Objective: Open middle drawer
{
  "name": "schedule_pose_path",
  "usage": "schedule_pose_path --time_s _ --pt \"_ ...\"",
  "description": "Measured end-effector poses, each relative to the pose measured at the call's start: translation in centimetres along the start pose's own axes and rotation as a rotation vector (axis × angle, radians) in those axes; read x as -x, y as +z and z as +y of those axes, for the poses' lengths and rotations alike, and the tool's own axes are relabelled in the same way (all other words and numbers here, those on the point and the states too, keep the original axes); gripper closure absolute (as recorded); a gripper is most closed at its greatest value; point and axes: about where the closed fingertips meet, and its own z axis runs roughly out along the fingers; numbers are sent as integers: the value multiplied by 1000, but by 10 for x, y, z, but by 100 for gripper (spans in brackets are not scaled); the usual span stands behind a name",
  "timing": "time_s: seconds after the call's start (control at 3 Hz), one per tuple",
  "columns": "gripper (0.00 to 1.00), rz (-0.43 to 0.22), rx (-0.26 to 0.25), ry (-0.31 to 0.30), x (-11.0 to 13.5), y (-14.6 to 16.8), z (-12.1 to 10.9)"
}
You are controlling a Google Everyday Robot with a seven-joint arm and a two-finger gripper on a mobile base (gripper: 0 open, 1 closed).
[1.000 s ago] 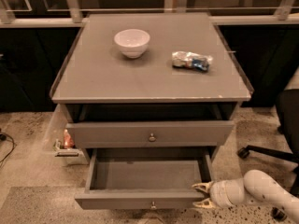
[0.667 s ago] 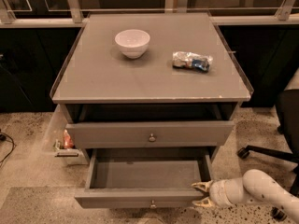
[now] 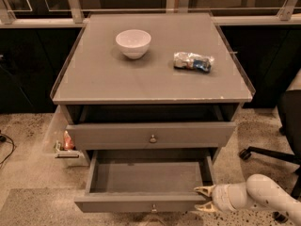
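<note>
The flat-topped grey cabinet (image 3: 141, 79) on my feed, its middle drawer (image 3: 117, 204), matte grey with one small round knob, standing open.

The drawer juts well out beneath the taller grey drawer (image 3: 108, 135), showing a shallow grey interior. My white arm's two-finger gripper (image 3: 202, 199) sits at the drawer's front right corner, fingers spread apart with nothing held. On top stand a round white bowl (image 3: 133, 42) and, to its right, a small crinkled foil packet (image 3: 193, 61).
</note>
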Motion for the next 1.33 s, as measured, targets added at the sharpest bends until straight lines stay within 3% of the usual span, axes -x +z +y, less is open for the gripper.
schedule_pose_path --time_s 0.67,1.0,1.33 --pt "37 -8 7 0 1 3 -1" --pt "40 -22 38 -23 5 4 16" --pt "63 -22 38 -23 6 1 15"
